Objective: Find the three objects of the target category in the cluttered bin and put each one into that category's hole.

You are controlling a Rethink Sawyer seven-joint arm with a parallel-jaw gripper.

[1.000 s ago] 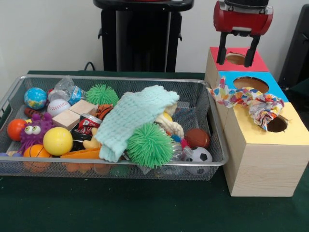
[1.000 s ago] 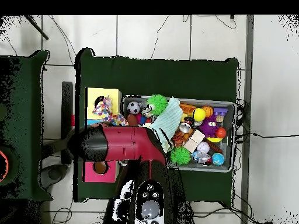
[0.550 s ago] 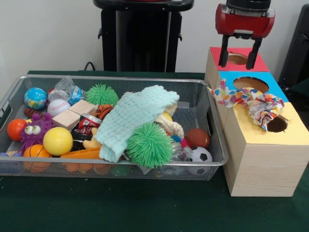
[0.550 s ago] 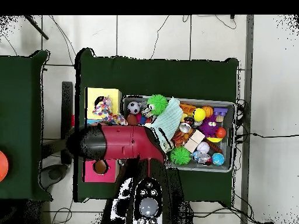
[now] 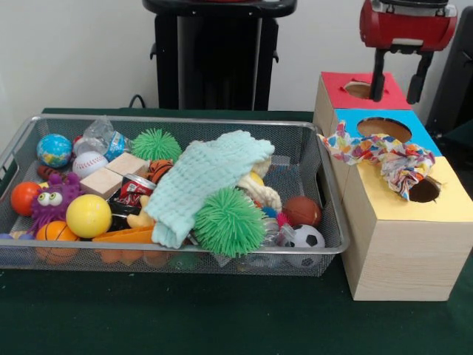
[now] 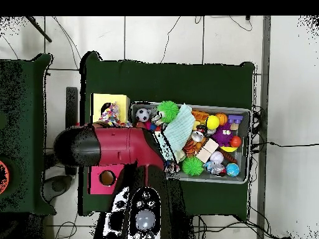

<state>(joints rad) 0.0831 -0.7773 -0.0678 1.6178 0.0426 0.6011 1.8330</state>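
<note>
Empty gripper, more digging to do

Bin (image 5: 325, 248) up front is packed; rope toy (image 5: 384, 157) droops half out of the yellow hole (image 5: 425, 190). Gripper (image 5: 400, 87) hangs over the blue box, fingers spread, holding nothing: I'd descend straight onto one exposed item.

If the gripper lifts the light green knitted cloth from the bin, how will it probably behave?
The knitted cloth will probably be floppy: it already sags over the toys beneath it. It looks light for its size, so it should rise easily. Because it covers the rope toy and touches the spiky green ball, it may drag or disturb them. The open gripper is still away, above the blue box.
</note>
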